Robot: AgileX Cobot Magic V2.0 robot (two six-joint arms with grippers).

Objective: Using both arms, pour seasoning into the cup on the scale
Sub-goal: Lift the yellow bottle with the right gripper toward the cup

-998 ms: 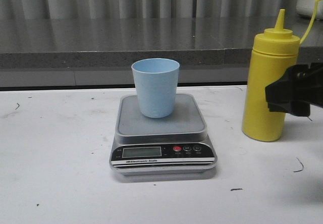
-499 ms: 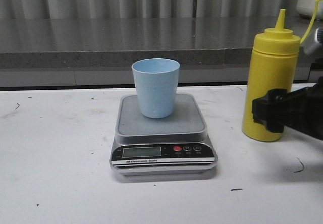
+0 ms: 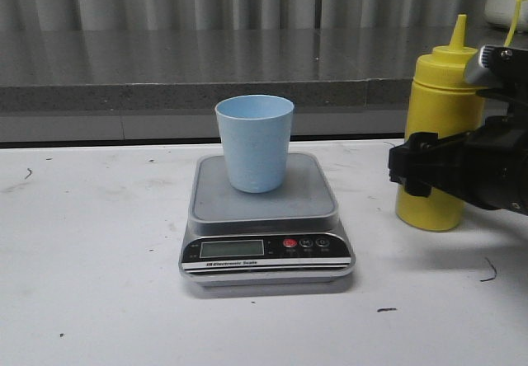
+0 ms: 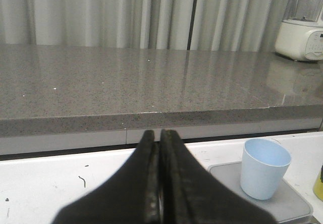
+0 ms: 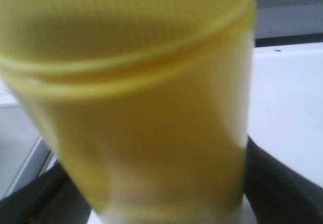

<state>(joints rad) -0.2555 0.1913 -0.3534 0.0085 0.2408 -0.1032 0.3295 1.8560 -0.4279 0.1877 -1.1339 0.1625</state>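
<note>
Right gripper (image 3: 412,171), jaws wide, straddles the upright bottle (image 3: 442,102); left gripper (image 4: 160,183) pressed closed. An off-centre squeeze may topple it toward the cup (image 3: 254,142).

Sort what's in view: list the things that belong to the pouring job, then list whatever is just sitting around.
Part of the job:
- yellow seasoning bottle
- light blue cup
- scale under the cup
- right gripper, around the bottle
- left gripper, shut and empty

Just sitting around:
- white appliance on the grey counter
- curtains
</note>
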